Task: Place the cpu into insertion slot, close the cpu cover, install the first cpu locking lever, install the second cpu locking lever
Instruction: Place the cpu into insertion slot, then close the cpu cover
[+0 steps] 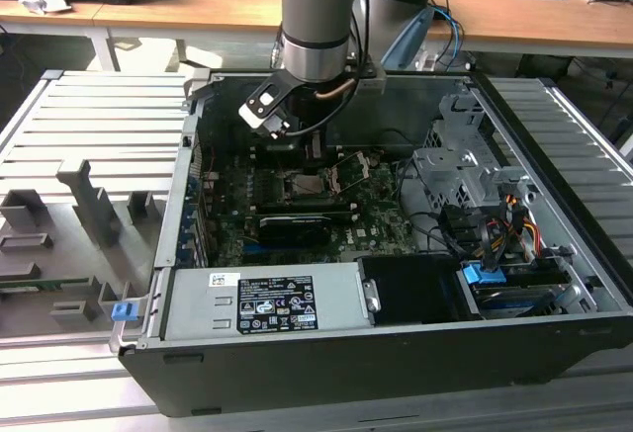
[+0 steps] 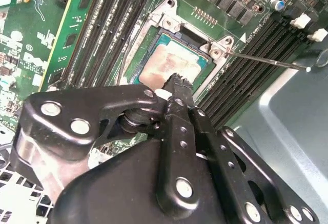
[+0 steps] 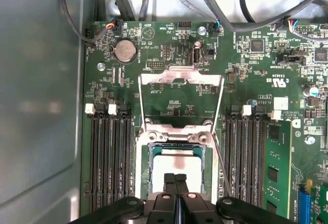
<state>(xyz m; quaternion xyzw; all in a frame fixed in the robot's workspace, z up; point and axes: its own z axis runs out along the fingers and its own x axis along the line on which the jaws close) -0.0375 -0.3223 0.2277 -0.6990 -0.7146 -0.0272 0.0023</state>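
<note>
Gripper: the black two-finger gripper has its fingertips pressed together, with nothing visible between them. It hangs low inside the open black computer case, as seen in the exterior view and the second wrist view.
Cpu: the small flat square chip with a dull silvery-grey top lies flat in the insertion slot, directly beneath the fingertips. Whether the tips touch it cannot be told.
Cpu cover: the thin silvery metal square frame is swung open. It lies on the far side of the insertion slot from the gripper, and green board shows through its open centre.
Locking lever: a thin metal wire rod runs out from one corner of the slot, off to one side of the gripper and across the memory slots.
Memory slots: long black parallel slots flank the insertion slot on both sides of the gripper.
Board: the green motherboard lies flat under the gripper.
</note>
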